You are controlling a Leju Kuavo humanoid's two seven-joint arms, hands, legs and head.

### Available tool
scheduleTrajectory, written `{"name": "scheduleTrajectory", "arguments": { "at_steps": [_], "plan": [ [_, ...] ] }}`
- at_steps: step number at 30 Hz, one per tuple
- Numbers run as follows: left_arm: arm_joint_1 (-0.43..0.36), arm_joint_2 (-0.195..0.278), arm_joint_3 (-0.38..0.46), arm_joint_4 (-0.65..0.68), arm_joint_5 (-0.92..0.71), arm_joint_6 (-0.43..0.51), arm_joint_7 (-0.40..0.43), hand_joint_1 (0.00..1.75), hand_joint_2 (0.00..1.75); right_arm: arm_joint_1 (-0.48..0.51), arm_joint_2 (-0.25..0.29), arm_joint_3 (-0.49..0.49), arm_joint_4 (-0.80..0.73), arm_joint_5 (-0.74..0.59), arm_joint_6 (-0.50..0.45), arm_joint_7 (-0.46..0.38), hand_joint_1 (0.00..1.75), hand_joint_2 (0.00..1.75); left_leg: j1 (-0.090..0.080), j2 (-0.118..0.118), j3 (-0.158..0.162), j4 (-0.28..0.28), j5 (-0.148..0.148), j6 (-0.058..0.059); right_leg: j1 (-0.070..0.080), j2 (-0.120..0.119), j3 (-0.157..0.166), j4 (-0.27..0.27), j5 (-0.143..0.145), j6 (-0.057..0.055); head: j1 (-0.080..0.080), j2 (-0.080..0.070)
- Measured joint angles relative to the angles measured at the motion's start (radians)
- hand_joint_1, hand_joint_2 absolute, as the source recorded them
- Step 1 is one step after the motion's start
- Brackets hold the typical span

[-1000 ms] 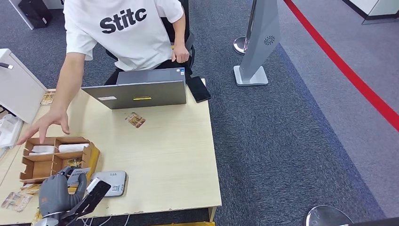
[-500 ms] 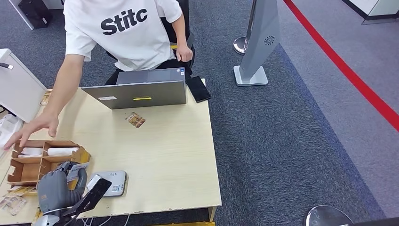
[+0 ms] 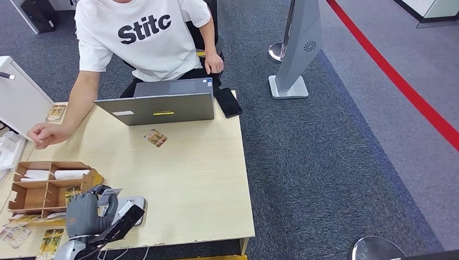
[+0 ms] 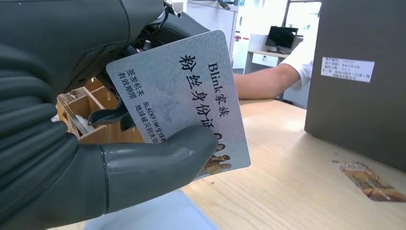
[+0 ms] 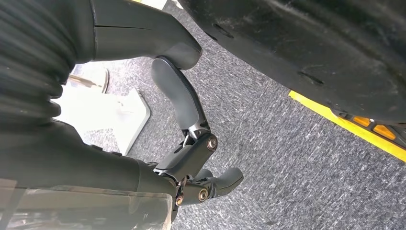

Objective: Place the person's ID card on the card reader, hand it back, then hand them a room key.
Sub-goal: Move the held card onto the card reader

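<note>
The ID card (image 4: pixel 179 103) is held in the left hand (image 3: pixel 86 214), pinched between the thick thumb (image 4: pixel 158 160) and the darker fingers (image 4: pixel 110 116) behind it. The printed face of the card looks toward the wrist camera. In the head view the hand is at the near left corner of the worktop (image 3: pixel 189 179), just above the near end of the card reader (image 3: pixel 131 208), a flat grey pad. I cannot tell if the card touches the reader.

Just beside the hand, on its left, stands a cardboard tray (image 3: pixel 38 187) with compartments; white rolls lie in the far ones. Some loose cards (image 3: pixel 16 233) lie on the worktop near the tray.

The right hand (image 5: pixel 191 148) hangs over the grey carpet, its fingers apart and holding nothing.

At the far side sits a person (image 3: pixel 146 38) in a white shirt, behind a grey laptop (image 3: pixel 159 103). The person's hand (image 3: pixel 43 134) rests as a fist on the worktop's left edge. One small card (image 3: pixel 156 137) lies in front of the laptop.
</note>
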Motion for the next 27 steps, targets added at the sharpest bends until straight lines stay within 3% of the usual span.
{"name": "scheduleTrajectory", "arguments": {
  "at_steps": [27],
  "plan": [
    [-0.004, 0.008, -0.035, 0.123, 0.005, 0.003, 0.027, 1.75, 1.75, 0.0, 0.0, 0.022, 0.0, 0.002, 0.003, 0.003, 0.0, 1.75, 0.0, 0.0, 0.0, 0.0, 0.0, 0.0, 0.0, 0.0, 0.0, 0.0, 0.0, 0.0, 0.0, 0.0]
  ]
}}
